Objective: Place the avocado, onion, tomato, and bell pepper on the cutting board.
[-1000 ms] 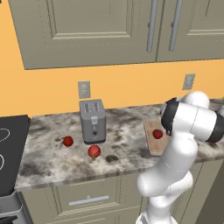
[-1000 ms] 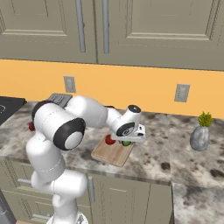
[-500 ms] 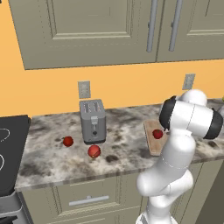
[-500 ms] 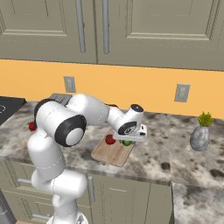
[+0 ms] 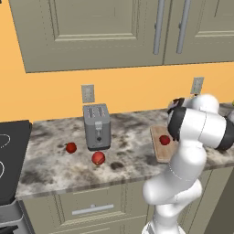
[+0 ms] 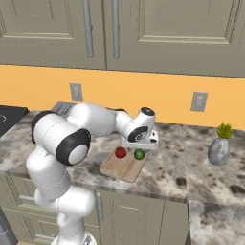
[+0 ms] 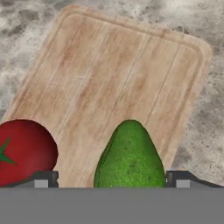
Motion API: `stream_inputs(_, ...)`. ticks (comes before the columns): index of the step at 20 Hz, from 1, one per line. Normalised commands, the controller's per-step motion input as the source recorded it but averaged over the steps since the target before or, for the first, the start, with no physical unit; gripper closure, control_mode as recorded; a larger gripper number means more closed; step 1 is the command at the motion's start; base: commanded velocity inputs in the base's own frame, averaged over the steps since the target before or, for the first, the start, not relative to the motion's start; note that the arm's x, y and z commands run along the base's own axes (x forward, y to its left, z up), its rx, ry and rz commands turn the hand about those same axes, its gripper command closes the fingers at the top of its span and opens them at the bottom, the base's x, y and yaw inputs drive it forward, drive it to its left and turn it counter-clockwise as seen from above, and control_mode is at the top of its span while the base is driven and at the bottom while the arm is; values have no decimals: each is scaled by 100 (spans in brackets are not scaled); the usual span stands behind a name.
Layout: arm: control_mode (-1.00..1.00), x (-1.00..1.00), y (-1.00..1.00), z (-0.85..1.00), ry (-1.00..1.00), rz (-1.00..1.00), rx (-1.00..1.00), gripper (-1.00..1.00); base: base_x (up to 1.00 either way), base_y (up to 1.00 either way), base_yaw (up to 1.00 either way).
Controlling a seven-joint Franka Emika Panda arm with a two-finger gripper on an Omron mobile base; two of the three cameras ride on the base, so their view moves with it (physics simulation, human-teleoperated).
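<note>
The small bright green avocado (image 7: 130, 155) lay on the light tan wooden cutting board (image 7: 109, 78) beside a red round tomato (image 7: 24, 151), between the gripper's (image 7: 111, 178) spread fingertips (released, apparently); two red items (image 5: 98, 158) waited by the toaster (image 5: 97, 126)

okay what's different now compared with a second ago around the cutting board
The gripper has opened, its fingers now standing clear on either side of the avocado, which lies released on the cutting board beside a red round item. The toaster and the two red items on the counter have stayed put.
</note>
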Motion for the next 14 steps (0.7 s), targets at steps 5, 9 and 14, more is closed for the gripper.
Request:
stream_inputs(5, -100, -26, 37, 82, -5, 0, 0, -100, 0, 0, 0)
stream_inputs(9, -100, -52, 62, 81, -13, 0, 0, -100, 0, 0, 0)
stream_inputs(14, -100, -75, 71, 68, -20, 0, -1, -100, 0, 0, 0)
